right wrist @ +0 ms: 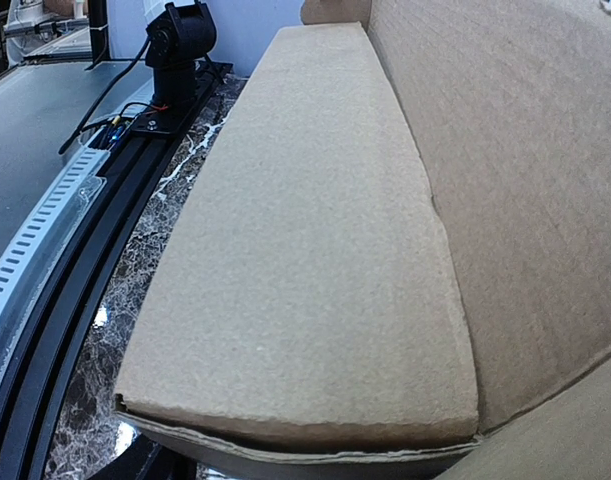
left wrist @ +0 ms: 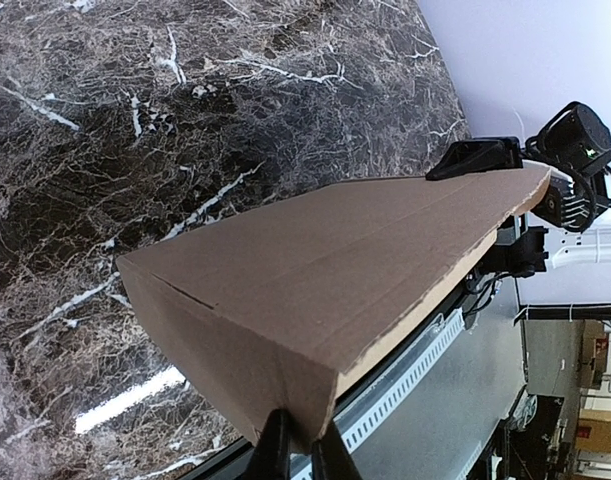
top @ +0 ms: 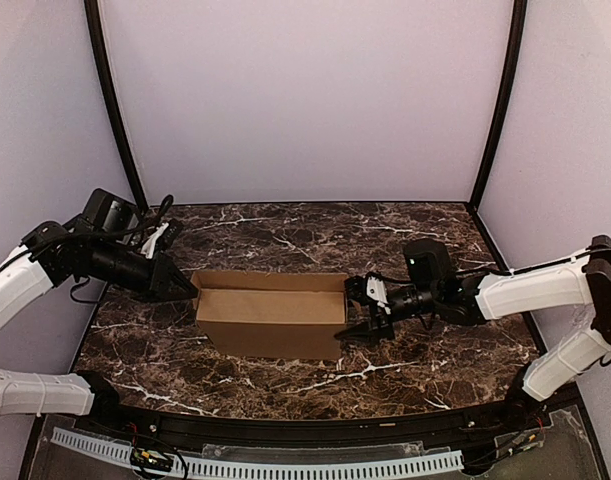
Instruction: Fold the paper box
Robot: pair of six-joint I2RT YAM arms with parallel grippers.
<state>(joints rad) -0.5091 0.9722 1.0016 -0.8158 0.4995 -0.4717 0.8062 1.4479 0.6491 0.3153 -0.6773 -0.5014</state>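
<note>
The paper box (top: 270, 322) is a shallow brown cardboard tray standing in the middle of the marble table, open side up. My left gripper (top: 185, 290) is at its left end, shut on the end wall. In the left wrist view the two black fingertips (left wrist: 277, 450) pinch the near corner of the box (left wrist: 315, 260). My right gripper (top: 358, 310) is at the right end with its fingers spread, one by the back of that end, one by the front wall. In the right wrist view the box's cardboard fills the middle and right of the frame, and a black finger shows at the bottom edge.
The dark marble table (top: 315, 235) is enclosed by pale walls at the back and both sides. A perforated metal rail (top: 285, 465) runs along the near edge. The right arm's black wrist (left wrist: 575, 160) shows beyond the box's far end in the left wrist view.
</note>
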